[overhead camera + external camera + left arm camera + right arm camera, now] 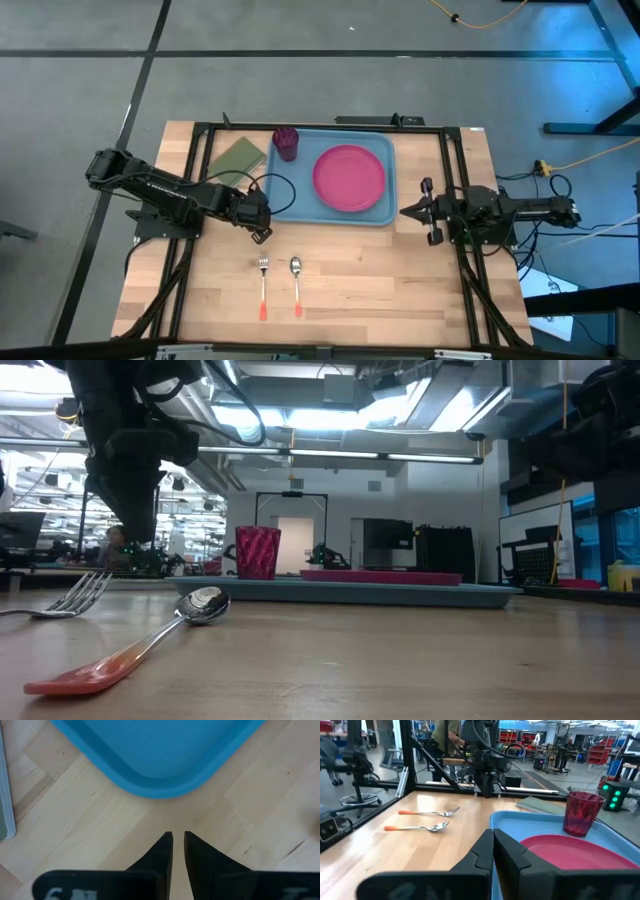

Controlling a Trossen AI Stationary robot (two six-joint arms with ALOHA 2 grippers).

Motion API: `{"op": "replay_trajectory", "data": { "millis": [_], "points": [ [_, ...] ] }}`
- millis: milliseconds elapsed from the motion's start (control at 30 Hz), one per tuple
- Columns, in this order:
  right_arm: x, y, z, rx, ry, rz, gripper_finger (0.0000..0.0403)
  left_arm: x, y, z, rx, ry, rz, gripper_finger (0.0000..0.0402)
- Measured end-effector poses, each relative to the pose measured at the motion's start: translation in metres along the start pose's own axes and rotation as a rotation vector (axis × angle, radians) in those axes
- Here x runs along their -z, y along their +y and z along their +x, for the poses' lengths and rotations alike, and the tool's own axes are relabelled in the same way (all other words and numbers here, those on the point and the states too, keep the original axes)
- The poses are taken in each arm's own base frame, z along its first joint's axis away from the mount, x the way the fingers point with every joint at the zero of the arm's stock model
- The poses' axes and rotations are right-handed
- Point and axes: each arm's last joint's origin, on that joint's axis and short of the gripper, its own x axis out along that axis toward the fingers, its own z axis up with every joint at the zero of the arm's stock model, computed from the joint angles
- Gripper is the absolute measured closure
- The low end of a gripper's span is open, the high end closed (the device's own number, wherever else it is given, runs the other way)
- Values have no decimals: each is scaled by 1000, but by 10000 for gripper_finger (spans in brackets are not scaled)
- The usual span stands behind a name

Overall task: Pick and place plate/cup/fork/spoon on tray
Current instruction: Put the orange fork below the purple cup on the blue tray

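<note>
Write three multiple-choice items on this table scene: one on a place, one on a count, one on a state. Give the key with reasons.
1. Where is the cup?
A. on the tray, in a corner
B. on the plate
C. on bare wood

2. How many utensils lie off the tray?
A. none
B. one
C. two

3. How do the left gripper's jaws stand?
A. wide open
C. clamped on the fork
B. nearly shut on nothing

Key:
1 A, the cup stands in a tray corner beside the plate.
2 C, the fork and spoon rest on the wood.
3 B, the wrist view shows the jaws nearly together with nothing between them.
</note>
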Motion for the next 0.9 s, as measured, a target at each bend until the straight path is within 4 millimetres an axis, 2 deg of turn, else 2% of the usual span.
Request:
{"op": "replay_trajectory", "data": {
  "millis": [233,700,900],
  "points": [
    [0,0,0,0,-1,130,386,0,0,0,0,0,0,360],
    [0,0,0,1,-1,129,386,-1,1,0,-18,-24,4,360],
    [0,0,0,1,-1,129,386,-2,1,0,-55,-64,91,360]
  ]
}}
